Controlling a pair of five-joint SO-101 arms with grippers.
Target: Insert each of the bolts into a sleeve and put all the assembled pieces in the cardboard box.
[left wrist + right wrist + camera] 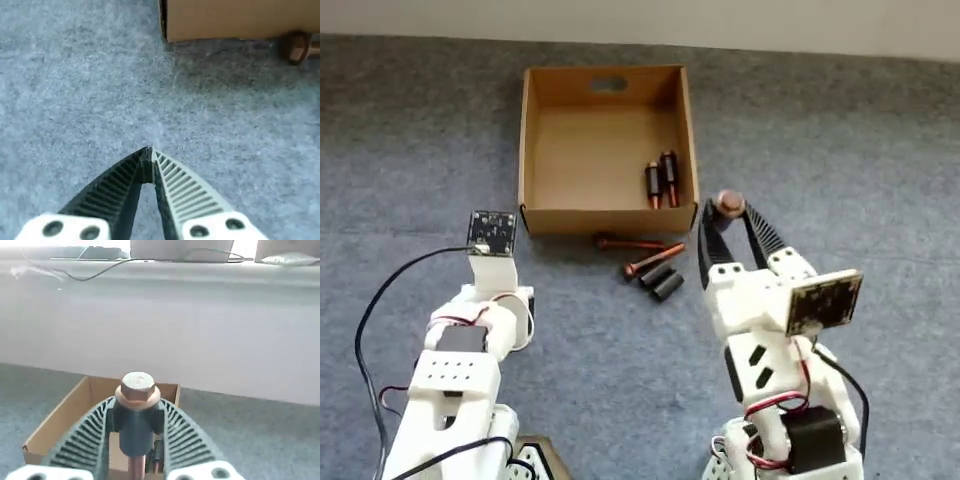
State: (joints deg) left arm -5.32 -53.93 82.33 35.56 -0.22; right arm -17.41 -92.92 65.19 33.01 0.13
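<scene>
Currently, the left gripper [150,155] is being seen with its ridged black fingers pressed together on nothing, over the grey carpet [420,150] just in front of the front left corner of the open brown cardboard box [590,218]. Inside the box, against its right wall, two assembled pieces [661,180] are lying side by side. Just in front of the box's front wall, two loose copper-coloured bolts [638,252] are lying on the carpet, and two short black cylindrical sleeves [660,280] are resting just beside them, slightly farther from the box.

At the box's front right corner, a third bolt-and-sleeve piece [136,415] is being pinched upright by the right gripper [137,410]. It is gripped around the dark sleeve, with the hexagonal head on top.

These parts are being judged small, stiff and dense for their size, with smooth round sides that are likely to roll or slip. The sleeve seems the best place for a grip, close under the head, so that the bolt is being stopped from dropping through. A loose bolt is probably best taken across the middle of its shank.
</scene>
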